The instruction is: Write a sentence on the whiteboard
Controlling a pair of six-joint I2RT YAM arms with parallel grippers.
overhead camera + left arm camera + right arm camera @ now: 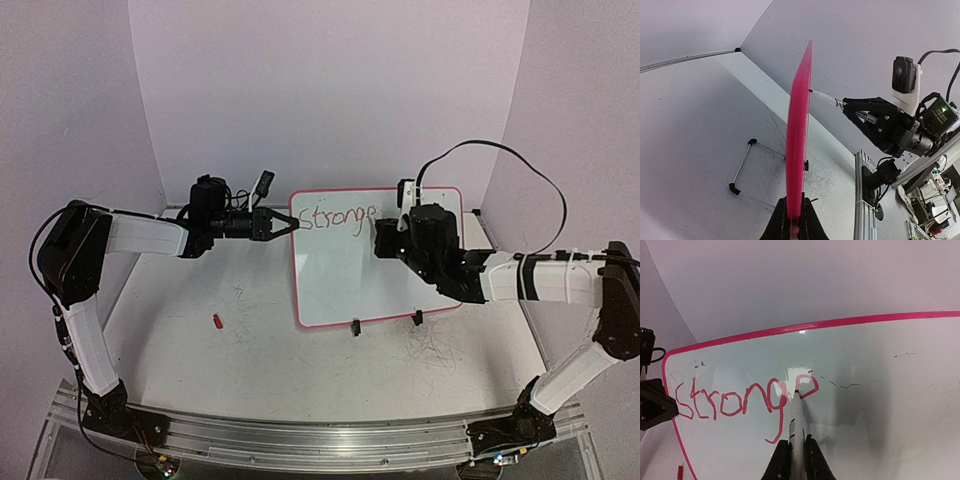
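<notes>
Task is early on, by my read. The whiteboard [360, 270] sits at the back middle of the table [200, 300], between the two arms, tilted up off the surface on its black feet. My left claw [292, 224] is clamped shut on the board's left rim, steadying it; the left wrist view shows the pink edge pinched between the jaws. My right claw [796, 455] is closed tight around a marker [796, 415], whose tip touches the board at the last letter. The sentence [740, 402] so far reads "Stronge" in red along the top left, with the final "e" just being closed. The word looks unfinished, and everything right of it and below it is blank, so most of the writing is left. A small red piece [217, 321], maybe the cap, lies on the table, well apart from the board.
</notes>
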